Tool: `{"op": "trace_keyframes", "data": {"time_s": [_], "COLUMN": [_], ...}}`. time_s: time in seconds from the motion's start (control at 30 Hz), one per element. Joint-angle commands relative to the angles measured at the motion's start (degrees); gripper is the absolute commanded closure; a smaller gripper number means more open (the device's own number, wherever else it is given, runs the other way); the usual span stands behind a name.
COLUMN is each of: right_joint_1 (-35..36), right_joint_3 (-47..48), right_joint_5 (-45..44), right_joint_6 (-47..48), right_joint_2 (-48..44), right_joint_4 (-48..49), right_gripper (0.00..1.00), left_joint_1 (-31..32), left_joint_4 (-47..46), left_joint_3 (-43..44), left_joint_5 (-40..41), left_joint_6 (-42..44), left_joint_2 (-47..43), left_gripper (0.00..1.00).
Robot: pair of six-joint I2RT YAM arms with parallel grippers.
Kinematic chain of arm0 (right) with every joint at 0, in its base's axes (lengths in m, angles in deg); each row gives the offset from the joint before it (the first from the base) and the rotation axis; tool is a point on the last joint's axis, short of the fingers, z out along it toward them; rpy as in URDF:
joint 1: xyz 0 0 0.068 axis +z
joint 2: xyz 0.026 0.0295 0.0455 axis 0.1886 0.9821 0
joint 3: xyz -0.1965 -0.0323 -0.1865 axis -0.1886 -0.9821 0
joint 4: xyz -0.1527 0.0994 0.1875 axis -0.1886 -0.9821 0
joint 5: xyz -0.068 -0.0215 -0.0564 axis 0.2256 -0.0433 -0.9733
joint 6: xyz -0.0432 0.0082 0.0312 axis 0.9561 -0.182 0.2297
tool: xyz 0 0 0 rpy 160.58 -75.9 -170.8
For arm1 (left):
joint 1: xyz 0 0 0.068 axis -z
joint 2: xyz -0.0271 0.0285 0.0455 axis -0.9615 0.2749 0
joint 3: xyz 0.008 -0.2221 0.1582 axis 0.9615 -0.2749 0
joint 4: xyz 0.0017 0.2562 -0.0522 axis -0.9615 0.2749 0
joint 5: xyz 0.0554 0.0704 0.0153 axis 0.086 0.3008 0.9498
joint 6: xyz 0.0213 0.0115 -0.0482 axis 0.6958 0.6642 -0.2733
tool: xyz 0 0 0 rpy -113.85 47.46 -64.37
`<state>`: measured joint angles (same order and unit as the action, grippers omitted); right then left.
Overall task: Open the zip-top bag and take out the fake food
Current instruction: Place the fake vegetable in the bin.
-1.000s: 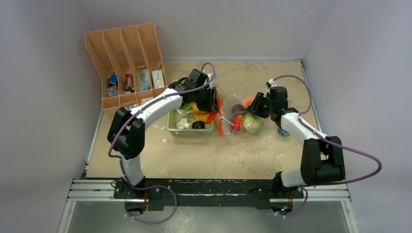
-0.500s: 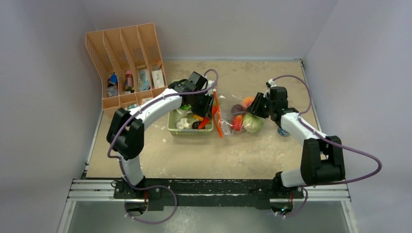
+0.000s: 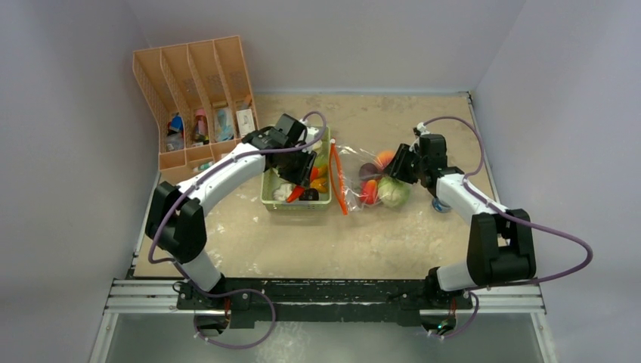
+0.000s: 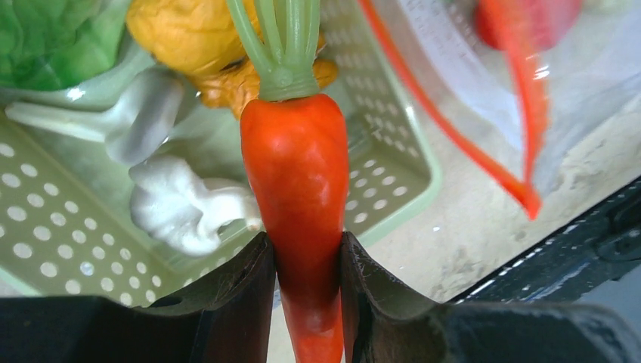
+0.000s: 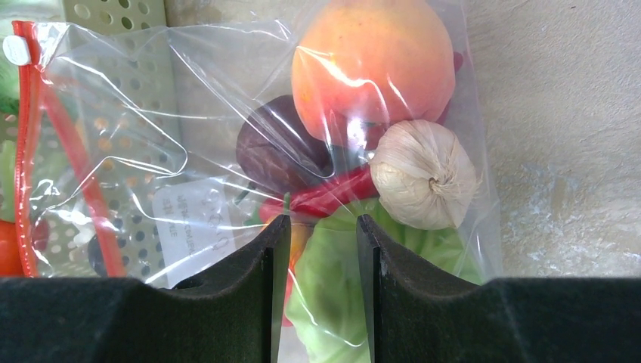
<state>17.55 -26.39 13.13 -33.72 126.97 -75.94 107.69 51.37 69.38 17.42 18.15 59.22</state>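
Observation:
The zip-top bag (image 3: 355, 170) lies right of the pale-green tray (image 3: 266, 198), with its orange-red zip strip (image 3: 335, 180) open toward the tray. In the right wrist view the bag (image 5: 189, 113) holds a peach (image 5: 370, 64), a beige garlic-like piece (image 5: 423, 174), a red chili (image 5: 332, 195), a dark purple piece (image 5: 280, 155) and a pale-green cabbage (image 5: 325, 295). My right gripper (image 5: 323, 227) is part open over the bag at its far end (image 3: 399, 168). My left gripper (image 4: 306, 253) is shut on an orange carrot (image 4: 295, 166) and holds it over the tray (image 4: 393, 189), also seen from above (image 3: 301, 178).
The tray holds a yellow pepper (image 4: 189, 38), green lettuce (image 4: 45, 38) and white pieces (image 4: 181, 212). An orange file organizer (image 3: 196, 98) stands at the back left. A small blue object (image 3: 440, 204) lies by the right arm.
My left gripper has moved left and nearer, from the bag's mouth to over the tray, carrying the carrot. The right gripper and bag have stayed put.

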Motion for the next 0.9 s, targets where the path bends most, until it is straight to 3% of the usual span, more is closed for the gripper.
{"op": "trace_keyframes", "data": {"time_s": [0.0,0.23,0.4,0.57,0.87], "right_joint_1": [-0.2,-0.2,-0.2,-0.2,-0.2], "right_joint_3": [2.4,2.9,2.8,1.1,0.8], "right_joint_5": [0.8,1.6,1.4,1.0,1.3], "right_joint_6": [1.0,0.8,1.0,0.8,0.8], "right_joint_2": [0.8,1.2,0.6,-1.0,0.1], "right_joint_4": [-0.5,-0.5,-1.0,-0.8,-0.3], "right_gripper": [0.59,0.59,0.59,0.59,0.58], "left_joint_1": [-2.1,-4.7,-4.9,-5.9,-7.3], "left_joint_4": [-2.0,-16.2,-13.7,-14.2,-19.7], "left_joint_3": [-2.8,-6.6,-1.1,-5.1,-15.1], "left_joint_5": [3.2,8.0,6.6,19.1,18.9], "left_joint_6": [3.2,-0.8,-1.4,-6.1,-12.7], "left_joint_2": [-3.0,-5.0,1.4,0.8,-2.4], "left_gripper": [1.00,0.99,0.94,0.92,0.86]}}
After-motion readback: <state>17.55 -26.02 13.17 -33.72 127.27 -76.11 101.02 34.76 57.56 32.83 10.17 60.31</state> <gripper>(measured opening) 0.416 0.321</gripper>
